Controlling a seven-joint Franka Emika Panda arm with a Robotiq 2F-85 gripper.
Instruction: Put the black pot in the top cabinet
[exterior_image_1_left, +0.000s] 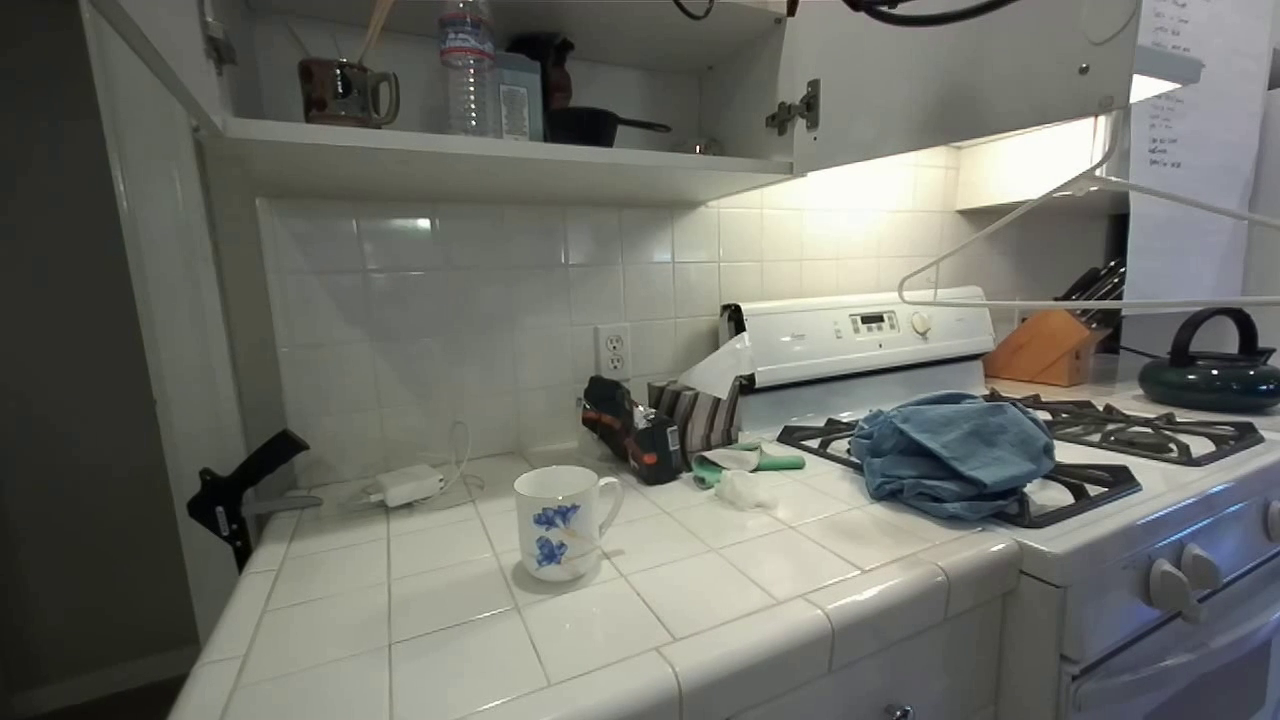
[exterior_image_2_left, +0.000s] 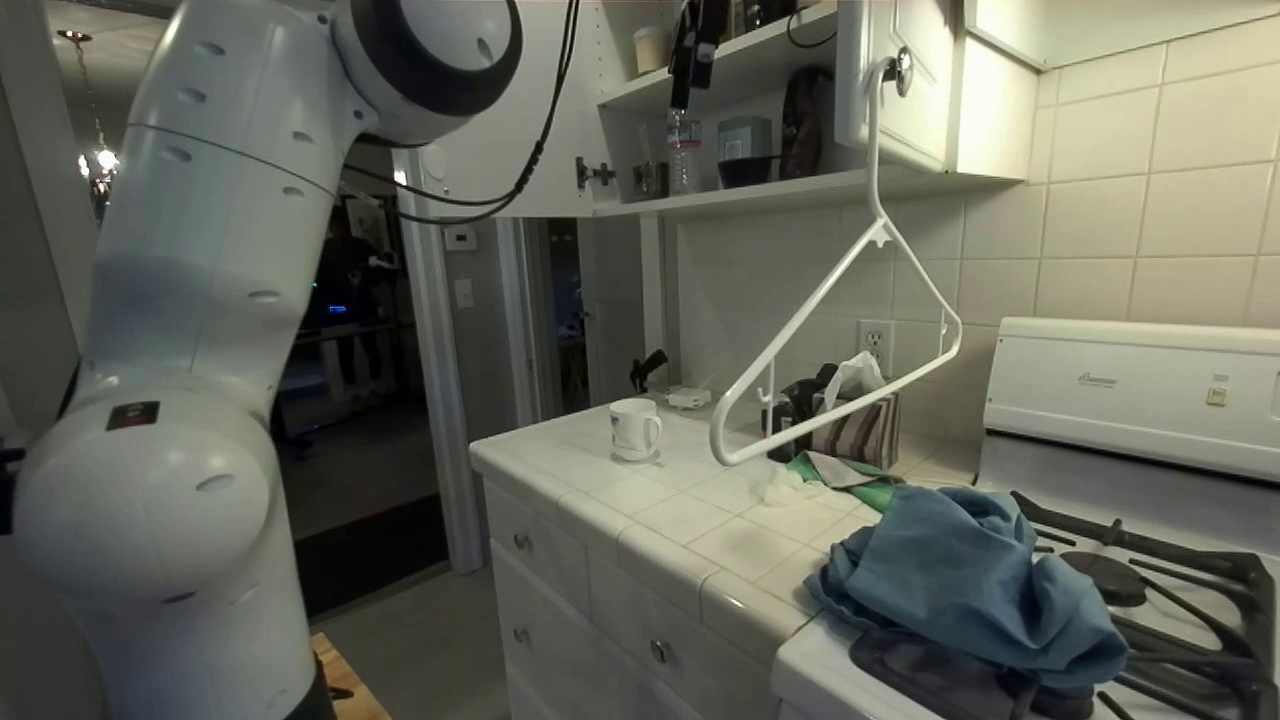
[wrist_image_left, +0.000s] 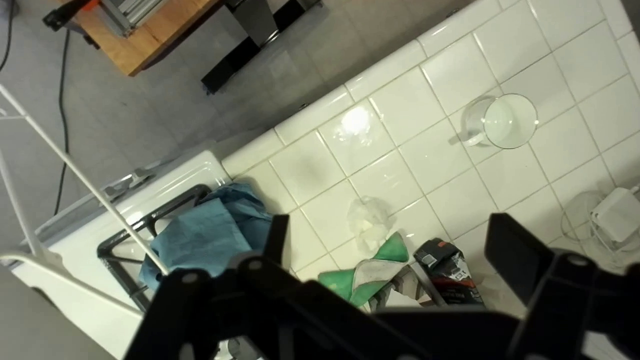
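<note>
A white hanger (exterior_image_2_left: 803, 318) hooks on the knob (exterior_image_2_left: 905, 70) of an open door (exterior_image_2_left: 925, 120) and, in an exterior view, hangs across the striped tissue box (exterior_image_1_left: 700, 415) on the desk (exterior_image_1_left: 450, 600). The desk also carries a white mug with blue flowers (exterior_image_1_left: 557, 525), a white adapter (exterior_image_1_left: 410, 485), a dark pack (exterior_image_1_left: 635, 435) and a green cloth (exterior_image_1_left: 775, 462). A heaped blue cloth (exterior_image_1_left: 950, 455) covers part of the grates on the stove (exterior_image_1_left: 840, 350). On the lower shelf (exterior_image_1_left: 400, 142) stand a clear bottle (exterior_image_1_left: 468, 100) and a grey-blue box (exterior_image_1_left: 518, 97), the box just beside the black pot (exterior_image_1_left: 580, 127).

The bottle has a red, white and blue label; the paper sheet (exterior_image_1_left: 1190, 180) bears handwritten lines. Both are too small to read.

The pot stands upright on that shelf, inside the top cabinet (exterior_image_1_left: 660, 90), its handle pointing rightward in both exterior views. In the wrist view the fingers (wrist_image_left: 515, 255) are spread wide above the desk, holding nothing. In an exterior view they seem to be the dark shape (exterior_image_2_left: 688, 60) at the upper edge; the pot shows lower and to its right, apart from it.
</note>
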